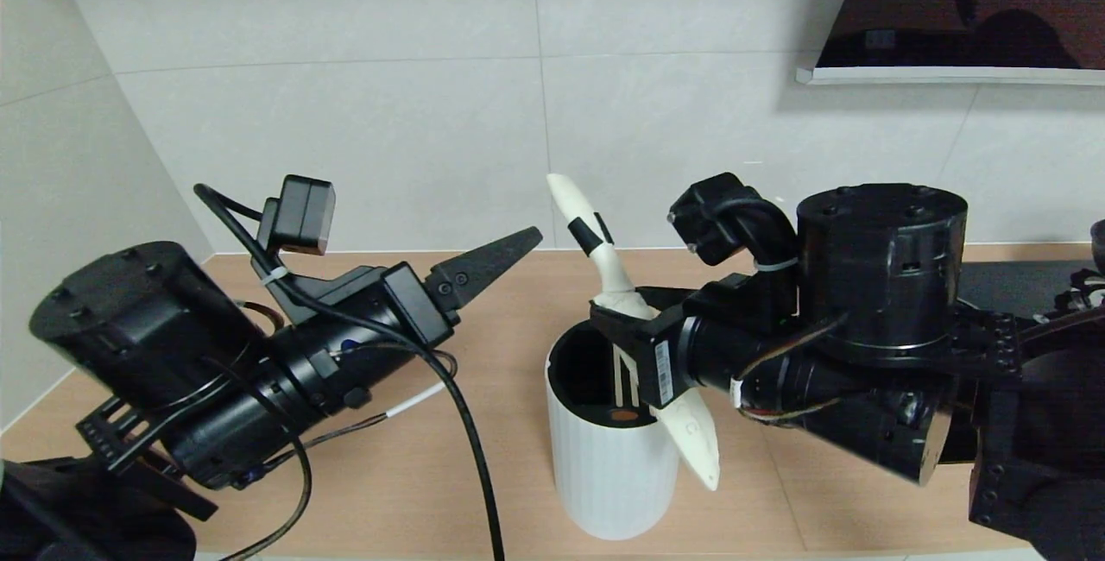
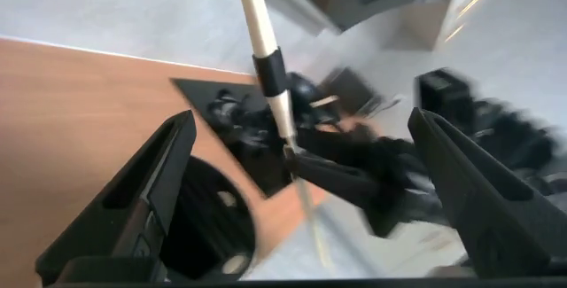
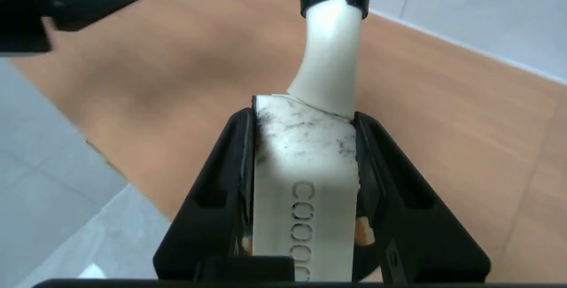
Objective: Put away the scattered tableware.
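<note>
- The right pincer (image 3: 306, 159) is clamped on a white utensil (image 1: 615, 280) that has a black band round its handle. Its two jaws press the flat, scuffed middle part from either side.
- The utensil is held tilted: the slim handle points up and to the far left, and the broad end hangs low to the near right.
- A white ribbed holder (image 1: 609, 475) with a dark inside stands upright on the wooden table (image 1: 518, 328), near the front edge. The utensil crosses above its right rim, and the broad end shows in front of the holder's right side. I cannot tell whether they touch.
- The left pincer (image 2: 301, 124) is spread wide and grips nothing. It hangs above the table to the left of the holder, pointing towards the utensil.
- A dark slab (image 1: 1001, 285) lies on the table at the far right, below a glossy hood (image 1: 958, 9) on the tiled wall.
</note>
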Robot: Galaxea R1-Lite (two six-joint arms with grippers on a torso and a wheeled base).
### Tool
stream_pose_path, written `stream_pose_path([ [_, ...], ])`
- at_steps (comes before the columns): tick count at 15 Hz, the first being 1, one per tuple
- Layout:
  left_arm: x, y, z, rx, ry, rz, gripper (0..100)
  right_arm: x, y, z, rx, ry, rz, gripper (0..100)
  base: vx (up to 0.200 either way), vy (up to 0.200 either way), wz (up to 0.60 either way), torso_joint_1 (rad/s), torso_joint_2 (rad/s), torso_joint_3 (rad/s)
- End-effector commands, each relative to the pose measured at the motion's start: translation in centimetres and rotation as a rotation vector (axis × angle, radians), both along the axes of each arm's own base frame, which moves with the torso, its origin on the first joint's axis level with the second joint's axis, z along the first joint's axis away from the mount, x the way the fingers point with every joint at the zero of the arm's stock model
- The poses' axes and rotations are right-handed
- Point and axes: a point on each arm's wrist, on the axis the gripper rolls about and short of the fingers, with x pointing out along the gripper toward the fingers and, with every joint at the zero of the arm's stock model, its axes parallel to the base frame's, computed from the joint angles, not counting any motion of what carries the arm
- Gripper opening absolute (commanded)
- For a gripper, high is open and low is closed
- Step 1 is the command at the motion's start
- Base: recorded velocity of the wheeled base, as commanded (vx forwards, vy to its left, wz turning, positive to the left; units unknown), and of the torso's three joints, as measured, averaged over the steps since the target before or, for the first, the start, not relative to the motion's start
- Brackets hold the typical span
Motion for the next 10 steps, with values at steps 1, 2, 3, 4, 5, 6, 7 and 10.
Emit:
stream_pose_path([
  [1,0.2,-1.4,-0.6,0.017,0.007,0.006,100,-0.6,0.7,-0.4,-0.010,0.007,0.024,0,0.000,0.000,0.00,0.000,0.00,0.000],
  [2,0.0,-1.9,-0.6,0.023,-0.001,0.004,100,-0.8,0.8,-0.5,-0.011,0.009,0.029,0,0.000,0.000,0.00,0.000,0.00,0.000],
  [3,-0.2,-2.1,-0.6,0.023,-0.004,-0.002,100,-0.9,0.9,-0.6,-0.012,0.010,0.035,0,0.000,0.000,0.00,0.000,0.00,0.000],
  [4,-0.3,-2.1,-0.6,0.024,-0.005,-0.005,100,-1.3,1.0,-0.5,-0.008,0.009,0.045,0,0.000,0.000,0.00,0.000,0.00,0.000],
  [5,-0.3,-2.1,-0.5,0.022,-0.009,-0.005,100,-1.4,1.1,-0.4,-0.001,0.013,0.049,0,0.000,0.000,0.00,0.000,0.00,0.000],
  [6,-0.2,-2.1,-0.6,0.023,-0.008,-0.005,100,-1.6,1.2,-0.4,0.002,0.014,0.053,0,0.000,0.000,0.00,0.000,0.00,0.000],
  [7,-0.2,-2.2,-0.6,0.023,-0.004,-0.005,100,-1.6,1.2,-0.4,0.003,0.015,0.054,0,0.000,0.000,0.00,0.000,0.00,0.000],
  [10,0.1,-2.4,-1.2,0.030,0.015,-0.005,100,-2.0,1.4,-0.4,0.003,0.015,0.068,0,0.000,0.000,0.00,0.000,0.00,0.000],
])
